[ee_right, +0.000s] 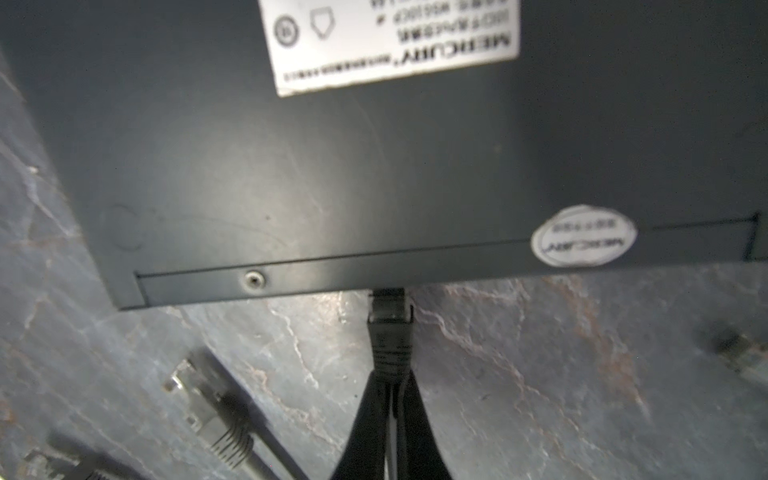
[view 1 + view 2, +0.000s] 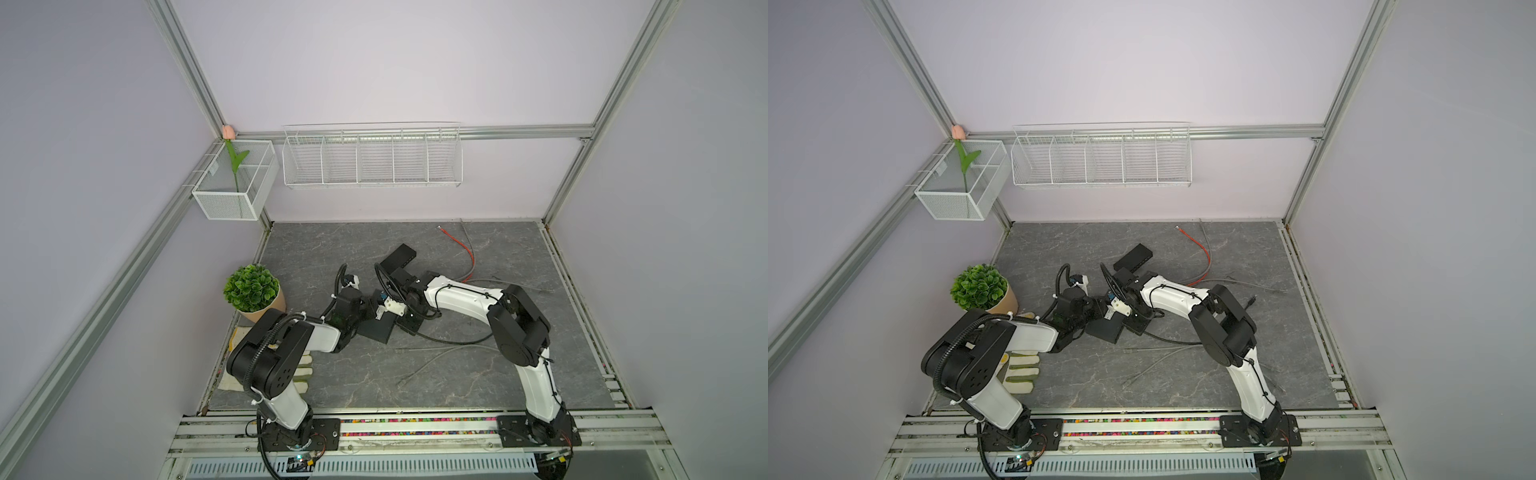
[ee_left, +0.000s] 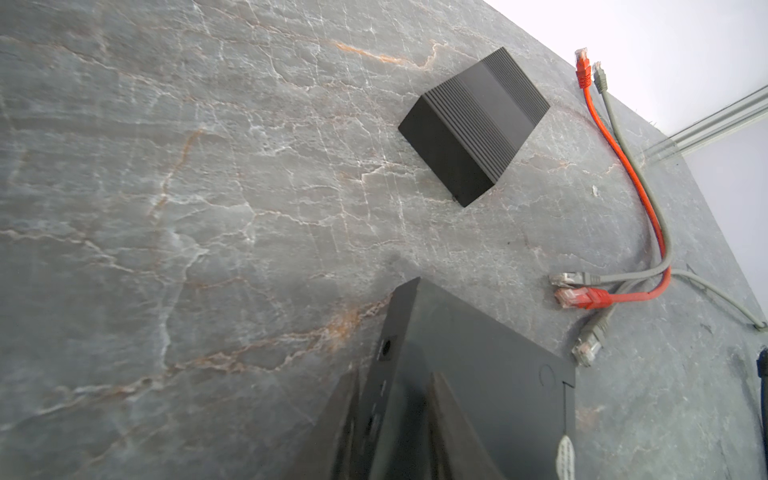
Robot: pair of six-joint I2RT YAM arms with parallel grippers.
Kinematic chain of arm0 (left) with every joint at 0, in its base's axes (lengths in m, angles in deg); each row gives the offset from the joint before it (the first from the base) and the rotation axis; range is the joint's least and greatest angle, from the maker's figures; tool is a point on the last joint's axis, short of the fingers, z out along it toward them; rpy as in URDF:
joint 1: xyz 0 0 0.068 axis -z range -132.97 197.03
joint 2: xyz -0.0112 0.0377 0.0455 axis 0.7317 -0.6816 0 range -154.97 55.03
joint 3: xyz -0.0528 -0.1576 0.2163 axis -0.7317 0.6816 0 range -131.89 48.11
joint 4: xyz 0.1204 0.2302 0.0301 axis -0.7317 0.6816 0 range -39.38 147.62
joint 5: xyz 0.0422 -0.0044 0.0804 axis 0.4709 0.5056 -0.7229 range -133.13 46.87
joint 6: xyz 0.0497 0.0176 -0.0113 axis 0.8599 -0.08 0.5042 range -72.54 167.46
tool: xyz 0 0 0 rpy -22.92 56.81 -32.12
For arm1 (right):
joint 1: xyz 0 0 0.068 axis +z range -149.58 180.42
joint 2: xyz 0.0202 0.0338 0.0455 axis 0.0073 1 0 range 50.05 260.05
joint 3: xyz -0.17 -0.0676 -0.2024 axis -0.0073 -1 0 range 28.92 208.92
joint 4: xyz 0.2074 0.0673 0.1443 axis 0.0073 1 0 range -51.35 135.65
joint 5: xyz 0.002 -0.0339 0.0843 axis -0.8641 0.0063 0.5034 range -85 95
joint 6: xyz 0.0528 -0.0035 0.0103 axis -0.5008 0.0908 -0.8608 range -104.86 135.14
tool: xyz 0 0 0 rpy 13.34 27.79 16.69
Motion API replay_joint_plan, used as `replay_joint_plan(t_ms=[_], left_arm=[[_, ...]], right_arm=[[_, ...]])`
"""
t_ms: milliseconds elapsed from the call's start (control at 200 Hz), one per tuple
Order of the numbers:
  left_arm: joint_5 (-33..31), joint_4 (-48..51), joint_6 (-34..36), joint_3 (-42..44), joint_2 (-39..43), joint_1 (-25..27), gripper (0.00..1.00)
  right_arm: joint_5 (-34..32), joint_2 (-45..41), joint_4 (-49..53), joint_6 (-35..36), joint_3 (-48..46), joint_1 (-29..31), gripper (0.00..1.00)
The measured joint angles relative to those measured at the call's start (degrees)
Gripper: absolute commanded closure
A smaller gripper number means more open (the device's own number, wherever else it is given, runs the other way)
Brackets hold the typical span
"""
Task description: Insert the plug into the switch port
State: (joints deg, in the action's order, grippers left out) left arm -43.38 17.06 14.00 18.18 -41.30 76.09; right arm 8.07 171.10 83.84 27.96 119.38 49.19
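Station checked from the front rail. Both arms meet over the middle of the grey stone table [image 3: 208, 208].

- Switch [image 1: 332, 166]: a flat black unit lying underside up, with the white maker's label and a round seal sticker facing the wrist camera. In both top views it sits between the two wrists, near the table's centre.
- Left gripper [image 2: 365, 311]: the fingers pinch one edge of the switch, and the plate fills the space between them in the left wrist view.
- Right gripper [image 1: 390, 382]: the fingers are pressed together on the black plug [image 1: 390, 332], holding it by its boot.
- Plug position: its nose meets the front face of the switch and the tip disappears under the casing edge. How deep it sits cannot be told from here.
- Black cable [image 2: 449, 340]: trails from the plug across the table beneath the right arm.

Other items: a ribbed black box [image 3: 473, 124] sits farther back, well apart from the work. A red cable [image 3: 598, 298] and grey cables [image 3: 592, 336] lie loose beside it. A potted plant [image 2: 251, 289] and a glove [image 2: 1021, 370] occupy the left edge.
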Motion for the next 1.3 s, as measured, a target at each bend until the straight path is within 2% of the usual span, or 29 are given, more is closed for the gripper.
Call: replay_joint_plan(t_ms=[935, 1175, 1300], left_arm=[[-3.3, -2.5, -1.3, 0.3, 0.1, 1.7, 0.71], [3.2, 1.8, -2.6, 0.4, 3.3, 1.4, 0.66], [3.6, 6.6, -2.1, 0.0, 5.8, 0.3, 0.58]], right_arm=[[0.6, 2.0, 3.1, -0.5, 3.4, -0.3, 0.93], [-0.7, 2.0, -2.4, -0.4, 2.8, -0.7, 0.8], [-1.1, 1.6, -6.3, -0.3, 2.4, -0.8, 0.73]])
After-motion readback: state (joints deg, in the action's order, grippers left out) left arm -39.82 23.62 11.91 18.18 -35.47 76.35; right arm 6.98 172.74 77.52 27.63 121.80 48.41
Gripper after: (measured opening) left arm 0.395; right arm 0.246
